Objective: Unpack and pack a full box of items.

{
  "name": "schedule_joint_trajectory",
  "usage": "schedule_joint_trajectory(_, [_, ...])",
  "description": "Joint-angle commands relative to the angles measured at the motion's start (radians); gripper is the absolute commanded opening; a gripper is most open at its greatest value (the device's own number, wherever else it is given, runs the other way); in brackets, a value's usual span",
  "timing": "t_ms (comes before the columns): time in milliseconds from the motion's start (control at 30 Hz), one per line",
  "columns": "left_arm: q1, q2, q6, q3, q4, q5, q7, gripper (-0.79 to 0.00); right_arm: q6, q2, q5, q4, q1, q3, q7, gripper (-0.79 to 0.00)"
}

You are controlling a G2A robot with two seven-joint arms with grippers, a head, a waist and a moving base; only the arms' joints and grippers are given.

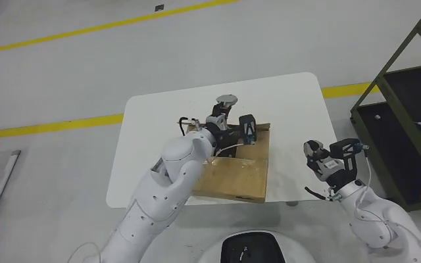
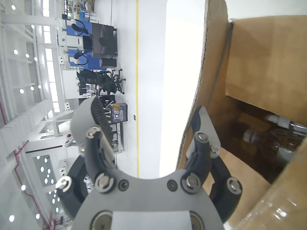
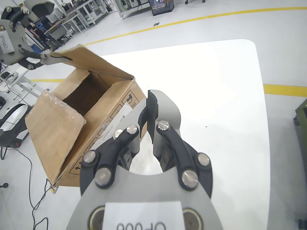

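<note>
We are only starting: the box (image 1: 230, 177) is sitting near the table's (image 1: 289, 105) front edge with bottles (image 2: 263, 137) lying inside and nothing unpacked yet. Our left claw (image 2: 148, 106) is gaping wide astride the far flap (image 2: 211, 48), while our right claw (image 3: 148, 106) is hanging pinched together on nothing, right of the box. The box is facing mouth-up, its long axis seemingly running away from us

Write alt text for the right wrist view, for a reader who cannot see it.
An open brown cardboard box stands on a white rounded table, its inside dark. The open left gripper touches one raised flap at the far side; the shut, empty right gripper hangs near the camera, apart from the box.
</note>
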Motion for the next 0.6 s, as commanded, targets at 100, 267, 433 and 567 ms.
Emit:
schedule_joint_trajectory(100, [-0.092, -0.035, 0.044, 0.076, 0.097, 0.025, 0.031, 0.0, 0.0, 0.001, 0.002, -0.002, -0.014, 0.014, -0.003, -0.785])
schedule_joint_trajectory(267, [-0.178, -0.077, 0.083, 0.147, 0.231, 0.032, 0.044, 0.0, -0.001, 0.002, 0.005, -0.008, -0.025, 0.023, -0.005, -0.785])
schedule_joint_trajectory(433, [-0.246, -0.121, 0.122, 0.205, 0.366, 0.041, 0.055, 0.0, 0.0, 0.002, 0.003, -0.016, -0.035, 0.03, -0.006, -0.785])
schedule_joint_trajectory(567, [-0.277, -0.152, 0.147, 0.24, 0.448, 0.052, 0.053, 0.0, 0.001, 0.002, 0.006, -0.017, -0.043, 0.036, -0.009, -0.785])
